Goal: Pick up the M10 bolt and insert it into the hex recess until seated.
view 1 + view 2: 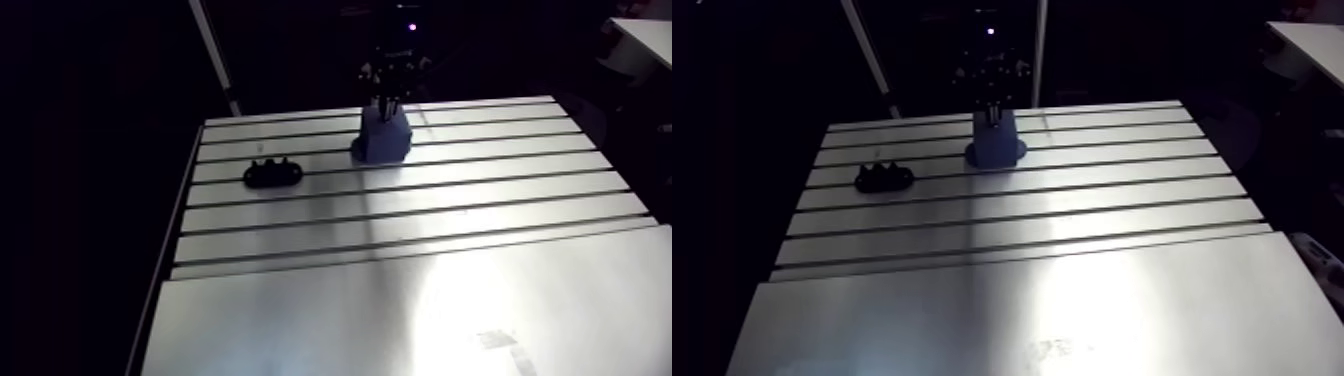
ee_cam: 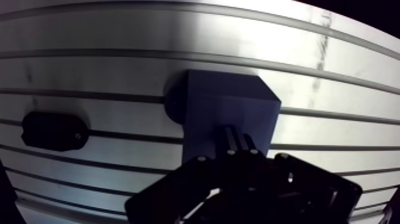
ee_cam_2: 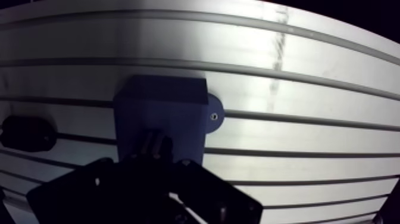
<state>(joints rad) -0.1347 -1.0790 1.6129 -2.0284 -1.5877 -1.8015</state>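
Judging an M10 bolt to be small, stiff, dense and slick, I would pinch it across the shank, leaving the hex head free. I take it to be the pale ribbed stub at the gripper tip, right against the blue block. Only the wrist view shows that stub, though I cannot tell whether it is clamped or released. Only the arm view shows the gripper standing directly over the block and the bumps on the black holder beside the block.

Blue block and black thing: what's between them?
Only bare table with its slots lies between the blue block and the black thing, clearest in the arm view.
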